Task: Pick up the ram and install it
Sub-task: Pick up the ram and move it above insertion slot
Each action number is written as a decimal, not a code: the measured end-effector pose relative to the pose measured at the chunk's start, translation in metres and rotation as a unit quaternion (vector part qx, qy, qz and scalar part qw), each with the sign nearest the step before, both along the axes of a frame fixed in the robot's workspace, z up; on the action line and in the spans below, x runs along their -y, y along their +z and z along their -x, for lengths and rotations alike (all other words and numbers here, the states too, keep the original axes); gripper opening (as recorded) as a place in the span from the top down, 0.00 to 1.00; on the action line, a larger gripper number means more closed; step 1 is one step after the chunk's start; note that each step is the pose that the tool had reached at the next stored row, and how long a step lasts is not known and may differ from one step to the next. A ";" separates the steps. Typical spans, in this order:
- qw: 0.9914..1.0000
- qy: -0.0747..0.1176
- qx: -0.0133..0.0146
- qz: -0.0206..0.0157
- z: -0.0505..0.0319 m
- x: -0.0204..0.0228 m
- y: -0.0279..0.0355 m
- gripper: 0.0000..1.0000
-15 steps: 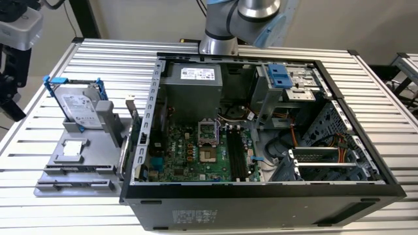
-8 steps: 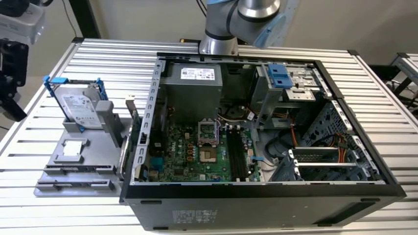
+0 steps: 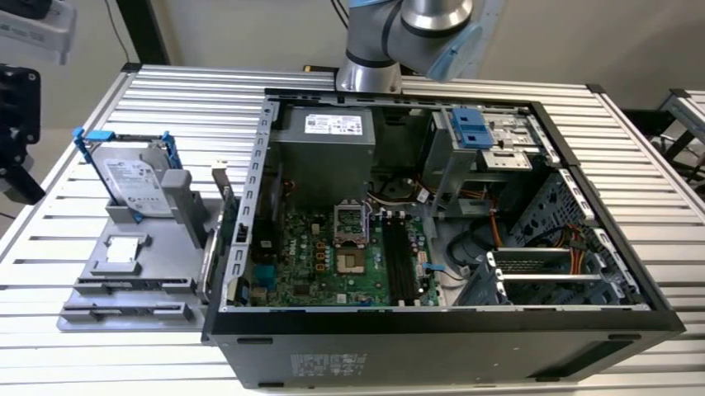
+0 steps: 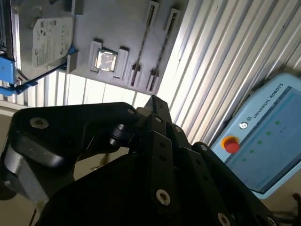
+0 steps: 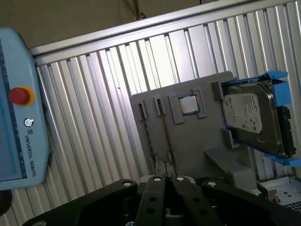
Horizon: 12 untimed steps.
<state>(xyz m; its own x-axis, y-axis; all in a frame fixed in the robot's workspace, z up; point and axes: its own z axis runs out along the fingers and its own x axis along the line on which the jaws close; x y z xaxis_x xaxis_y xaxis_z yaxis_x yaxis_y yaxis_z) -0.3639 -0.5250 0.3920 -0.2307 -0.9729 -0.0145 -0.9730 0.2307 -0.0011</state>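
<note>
Exterior view, items logged from my remote station.

Bench [image 3: 187, 99]: slatted aluminium.

Computer case [image 3: 441, 346]: open and lying on its side, with the motherboard [image 3: 319, 256] facing up and its long black memory slots [image 3: 399, 266] showing.

Grey fixture tray [image 3: 171, 256]: just beside the case on the exterior view's left. It carries a hard drive [image 3: 138, 177] standing upright in blue rails, a processor chip [image 3: 124, 246] in a pocket, and two narrow holders.

Ram [image 3: 132, 285]: a thin dark strip, edge-up in the holder nearer the chip as far as I can tell. It is on the tray, well apart from the memory slots.

Arm [image 3: 408, 29]: over the case's far edge.

Pincer [image 5: 169, 188]: black linkage in both wrist views, well apart from the tray. It is clenched.

Teach pendant [image 5: 19, 132]: in both wrist views, with a red stop button [image 5: 19, 95].
</note>
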 end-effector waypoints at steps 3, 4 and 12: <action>1.000 0.027 0.000 0.001 0.0000 0.0000 -0.0002 1.00; 0.999 0.036 0.000 0.001 0.0000 0.0000 -0.0003 1.00; 0.994 0.109 0.001 0.001 -0.0001 0.0000 -0.0017 1.00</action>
